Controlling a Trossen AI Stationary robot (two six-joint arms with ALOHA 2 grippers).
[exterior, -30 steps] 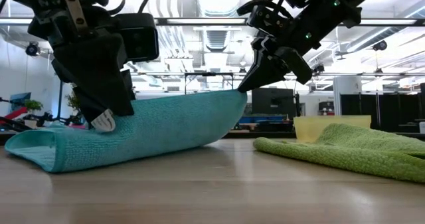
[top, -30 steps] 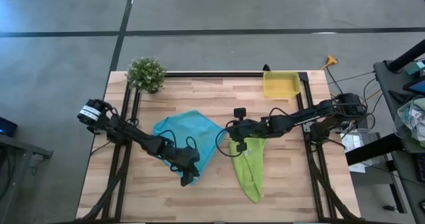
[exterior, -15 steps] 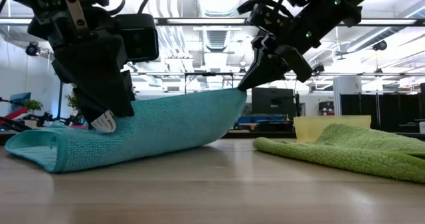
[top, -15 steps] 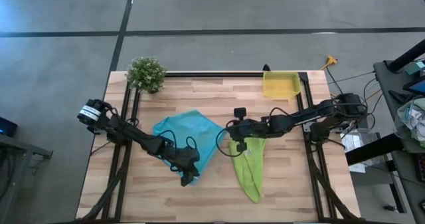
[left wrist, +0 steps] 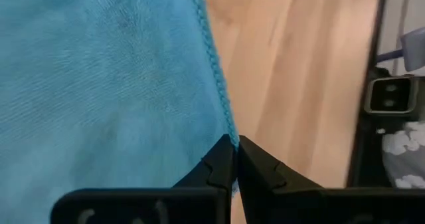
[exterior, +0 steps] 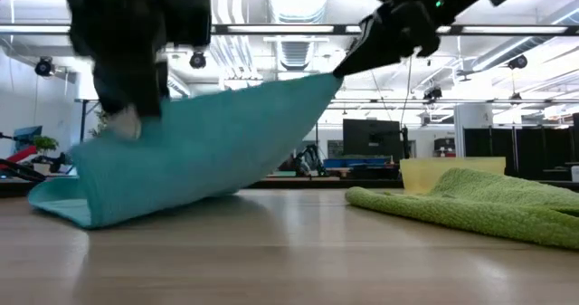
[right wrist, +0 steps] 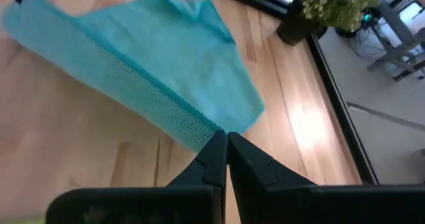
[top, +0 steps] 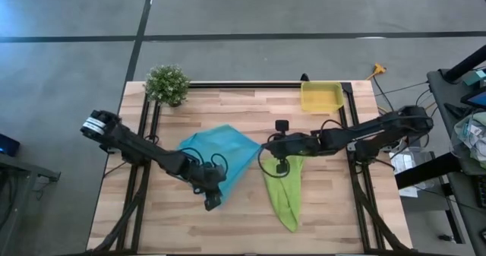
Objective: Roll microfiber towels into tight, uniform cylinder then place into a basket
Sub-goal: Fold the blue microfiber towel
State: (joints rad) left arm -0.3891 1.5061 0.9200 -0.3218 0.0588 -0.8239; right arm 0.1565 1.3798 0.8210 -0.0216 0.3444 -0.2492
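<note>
The turquoise microfiber towel (top: 216, 153) is held up by two corners, while its far part (exterior: 63, 205) rests on the table. My left gripper (top: 212, 201) is shut on the near corner. My right gripper (top: 265, 146) is shut on the right-hand corner. The hemmed edge (right wrist: 133, 84) runs straight between the two grippers. The lime-green towel (top: 282, 195) lies flat on the table right of the turquoise one, its far end under my right arm. The yellow basket (top: 320, 96) stands at the far edge. My left gripper pinches the turquoise towel's near corner (left wrist: 229, 136) between its two fingers, where the stitched hem ends. The fingers slant down from the table's left. The corner is lifted off the table and the cloth falls away from it toward the far side. My right gripper pinches the towel's right-hand corner (right wrist: 211, 132) between its two fingers, coming slanting down from the table's right. The corner is raised high (exterior: 336, 74), and the hem runs straight from it toward my left gripper.
A small potted plant (top: 167, 83) stands at the far left corner. Black frame rails (top: 243, 85) run along the far edge and both sides. Bare wood (top: 243, 225) lies near the front edge between the towels.
Both grippers have risen, each still shut on its corner of the turquoise towel. The held edge has lifted well above the table and stretched between them. The towel's far part has stayed on the wood. My left gripper has tipped to a flatter angle.
</note>
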